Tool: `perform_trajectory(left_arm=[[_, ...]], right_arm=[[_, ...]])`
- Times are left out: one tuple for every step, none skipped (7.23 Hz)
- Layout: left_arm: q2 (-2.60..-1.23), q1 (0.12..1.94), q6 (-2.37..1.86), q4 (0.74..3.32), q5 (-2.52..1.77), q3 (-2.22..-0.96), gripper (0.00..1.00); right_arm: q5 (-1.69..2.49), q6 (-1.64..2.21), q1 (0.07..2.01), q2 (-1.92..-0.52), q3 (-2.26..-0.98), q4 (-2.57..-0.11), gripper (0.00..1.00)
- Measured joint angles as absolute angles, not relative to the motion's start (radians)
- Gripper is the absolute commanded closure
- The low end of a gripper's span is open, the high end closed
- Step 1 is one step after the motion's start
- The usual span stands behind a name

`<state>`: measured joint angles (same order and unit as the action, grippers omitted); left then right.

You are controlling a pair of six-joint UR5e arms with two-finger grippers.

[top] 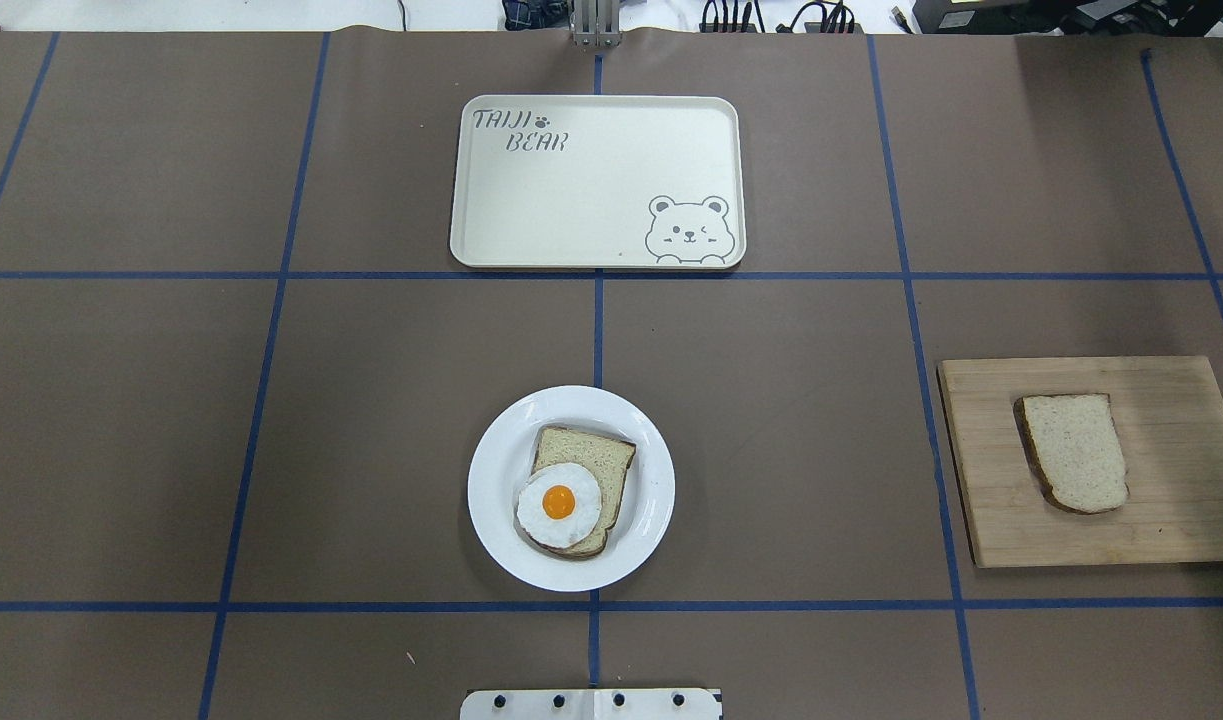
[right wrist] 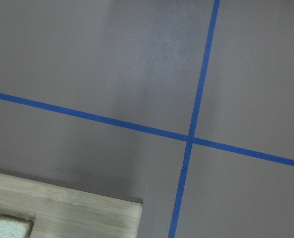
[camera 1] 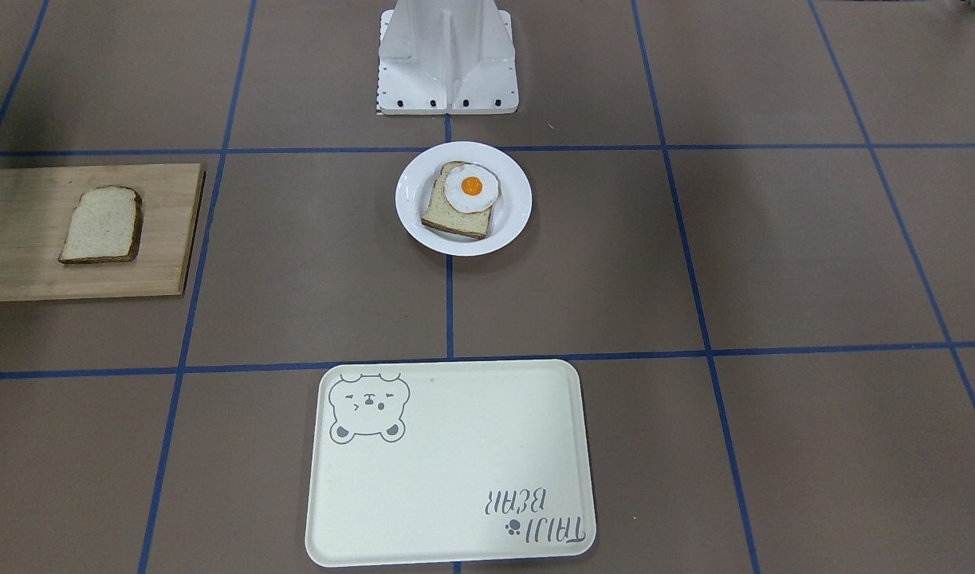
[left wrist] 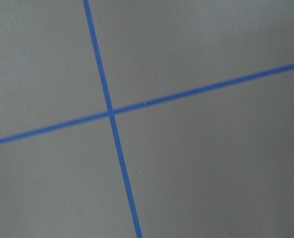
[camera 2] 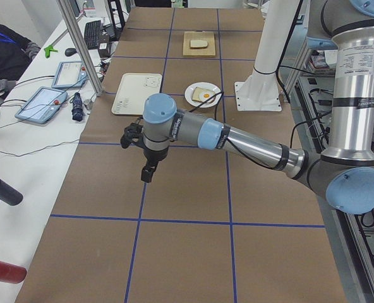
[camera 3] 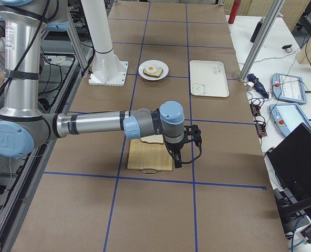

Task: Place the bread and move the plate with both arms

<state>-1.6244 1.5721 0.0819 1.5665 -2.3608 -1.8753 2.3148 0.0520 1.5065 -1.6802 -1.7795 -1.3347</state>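
Observation:
The bare bread slice point(camera 1: 102, 226) lies on a wooden board point(camera 1: 25, 263) on the robot's right side; it also shows in the overhead view point(top: 1074, 452). The white plate point(camera 1: 411, 191) sits at the table's middle near the robot base and carries a like slice with a fried egg point(top: 561, 500). My left gripper point(camera 2: 148, 173) hangs over bare table far to the left. My right gripper point(camera 3: 177, 160) hangs over the board's outer corner, beside the bread point(camera 3: 153, 140). They show only in the side views, so I cannot tell whether they are open or shut.
A cream rectangular tray point(top: 571, 200) with a bear drawing lies beyond the plate, on the operators' side. The white fixed stand point(camera 1: 447, 64) rises behind the plate. Blue tape lines grid the brown table. Tablets and tools lie on a side bench point(camera 2: 42, 101).

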Motion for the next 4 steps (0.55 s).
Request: perform_trajectory(left_arm=[[-1.650, 1.575, 0.077, 1.589, -2.364, -1.856, 0.02], [-1.658, 1.576, 0.076, 1.598, -2.366, -1.847, 0.02], [-1.658, 1.577, 0.076, 1.606, -2.365, -1.843, 0.02], [-1.648, 1.577, 0.075, 1.634, -2.363, -1.842, 0.02]], right_arm=[[2.337, 0.053, 1.506, -1.683, -1.769, -1.294, 0.00], [2.351, 0.057, 1.506, -1.687, -1.766, -1.261, 0.00], [2.363, 0.085, 1.500, -1.692, -1.760, -1.230, 0.00], [2.378, 0.160, 1.475, -1.702, -1.747, -1.200, 0.00]])
